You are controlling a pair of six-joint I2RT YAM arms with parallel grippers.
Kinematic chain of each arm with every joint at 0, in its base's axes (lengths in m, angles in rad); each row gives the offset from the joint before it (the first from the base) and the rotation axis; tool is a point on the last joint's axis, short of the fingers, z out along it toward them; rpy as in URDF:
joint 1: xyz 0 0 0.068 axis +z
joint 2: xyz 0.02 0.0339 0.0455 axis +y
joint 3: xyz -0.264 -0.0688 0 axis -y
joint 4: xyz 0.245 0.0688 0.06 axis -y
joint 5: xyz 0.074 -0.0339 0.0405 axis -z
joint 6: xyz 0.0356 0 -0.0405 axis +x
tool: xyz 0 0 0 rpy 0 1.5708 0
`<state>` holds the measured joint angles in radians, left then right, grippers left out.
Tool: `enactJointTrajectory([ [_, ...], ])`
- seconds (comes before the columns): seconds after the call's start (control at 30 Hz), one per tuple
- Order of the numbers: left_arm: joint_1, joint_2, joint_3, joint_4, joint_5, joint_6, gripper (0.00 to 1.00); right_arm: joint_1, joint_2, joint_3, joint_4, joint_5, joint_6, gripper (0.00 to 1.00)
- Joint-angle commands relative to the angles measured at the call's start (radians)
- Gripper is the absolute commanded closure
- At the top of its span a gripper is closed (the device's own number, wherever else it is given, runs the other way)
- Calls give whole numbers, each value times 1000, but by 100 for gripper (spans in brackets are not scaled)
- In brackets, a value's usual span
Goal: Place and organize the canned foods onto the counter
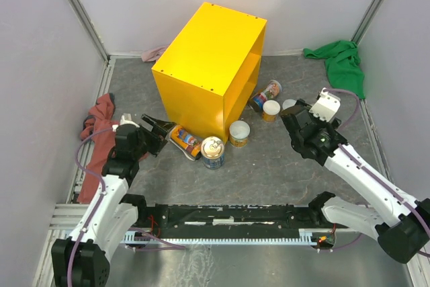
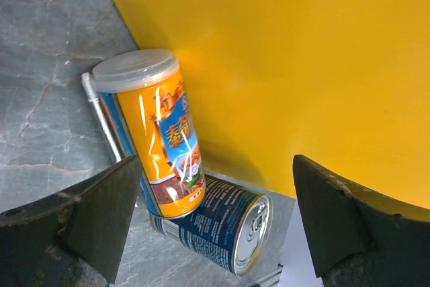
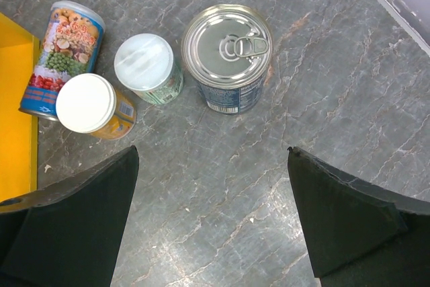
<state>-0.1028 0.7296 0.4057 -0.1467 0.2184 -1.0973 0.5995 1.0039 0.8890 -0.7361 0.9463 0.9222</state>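
The yellow counter (image 1: 208,45) stands mid-table, and nothing is on its top. An orange can (image 1: 183,138) lies at its near corner against a blue silver-topped can (image 1: 213,152); a short white-lidded can (image 1: 240,132) stands beside them. My left gripper (image 1: 158,128) is open just left of the orange can (image 2: 156,139), which rests against the blue can (image 2: 215,223). My right gripper (image 1: 293,120) hangs open above the floor. Ahead of it (image 3: 211,152) stand a blue can (image 3: 227,48) and two white-lidded cans (image 3: 144,65) (image 3: 87,102), with a tall can (image 3: 62,52) lying by the counter.
A green cloth (image 1: 342,62) lies at the back right, a red cloth (image 1: 101,115) at the left wall and a pink one (image 1: 153,53) behind the counter. Grey walls close in three sides. A black rail (image 1: 228,216) runs between the arm bases.
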Motion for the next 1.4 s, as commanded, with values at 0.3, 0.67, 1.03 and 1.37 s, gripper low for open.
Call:
enactJointTrajectory([
  [0.3,-69,133,-1,6,-138,-104,1,27,43,54,-72,29,89,0],
  [0.67,-105,280,39,54,-180,-100,1,26,52,63,-61,-2,78,0],
  [1.03,-128,347,93,77,-231,-63,1,27,28,35,4,-39,46,0],
  [1.37,-159,462,126,85,-250,-13,1,27,44,23,29,-62,44,0],
])
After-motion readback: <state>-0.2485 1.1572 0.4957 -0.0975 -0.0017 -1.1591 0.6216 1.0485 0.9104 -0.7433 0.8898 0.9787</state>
